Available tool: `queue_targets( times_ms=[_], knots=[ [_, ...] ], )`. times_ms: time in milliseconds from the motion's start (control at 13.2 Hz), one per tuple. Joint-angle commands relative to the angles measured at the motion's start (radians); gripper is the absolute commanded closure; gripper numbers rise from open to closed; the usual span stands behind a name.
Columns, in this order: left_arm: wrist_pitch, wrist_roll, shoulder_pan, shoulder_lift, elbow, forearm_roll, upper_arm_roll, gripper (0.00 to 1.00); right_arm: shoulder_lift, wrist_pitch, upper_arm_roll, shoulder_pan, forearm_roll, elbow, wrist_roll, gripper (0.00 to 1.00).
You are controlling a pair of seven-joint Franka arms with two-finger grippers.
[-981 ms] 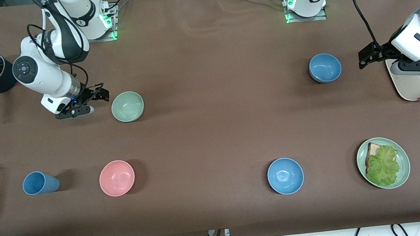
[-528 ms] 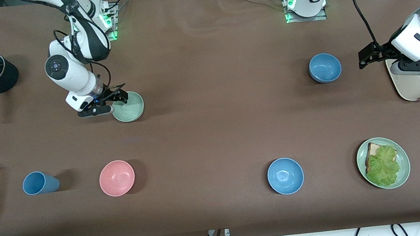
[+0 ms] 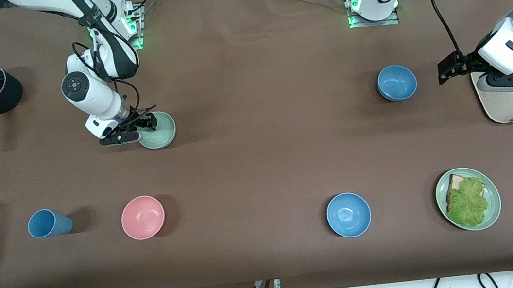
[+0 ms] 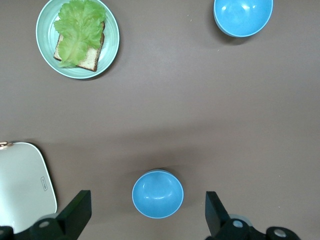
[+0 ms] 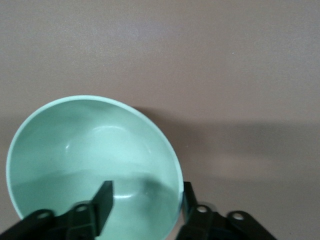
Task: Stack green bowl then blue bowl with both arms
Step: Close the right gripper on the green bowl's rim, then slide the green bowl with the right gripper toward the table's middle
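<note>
The right gripper has just swung onto the green bowl, open fingers straddling its rim, so a grasp looks imminent. The left gripper waits, fingers open, near the blue bowl.

The front view looks down from high across the bench, facing both bases. The left wrist view looks straight down from height; the right wrist view sits close over the green bowl — shared with the front view.
</note>
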Motion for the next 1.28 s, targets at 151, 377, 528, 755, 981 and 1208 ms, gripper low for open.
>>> queue_targets(
  times_ms=[151, 377, 528, 755, 981, 1208],
  knots=[
    [-0.014, 0.026, 0.001, 0.006, 0.016, -0.013, 0.008, 0.0, -0.006, 0.005, 0.007, -0.003, 0.014, 0.001, 0.013, 1.0],
    [-0.014, 0.026, 0.001, 0.007, 0.016, -0.013, 0.008, 0.0, -0.018, -0.022, 0.067, -0.001, 0.013, 0.047, 0.089, 1.0],
    [-0.014, 0.026, 0.001, 0.007, 0.016, -0.013, 0.008, 0.0, -0.006, -0.091, 0.136, 0.002, 0.013, 0.149, 0.219, 1.0],
    [-0.014, 0.026, 0.0, 0.007, 0.016, -0.013, 0.008, 0.0, 0.069, -0.229, 0.15, 0.078, 0.013, 0.344, 0.38, 1.0],
    [-0.014, 0.026, 0.0, 0.007, 0.016, -0.013, 0.008, 0.0, 0.192, -0.234, 0.149, 0.221, 0.011, 0.505, 0.607, 1.0],
    [-0.014, 0.026, 0.001, 0.007, 0.016, -0.013, 0.008, 0.0, 0.33, -0.216, 0.144, 0.345, -0.004, 0.672, 0.802, 1.0]
  ],
)
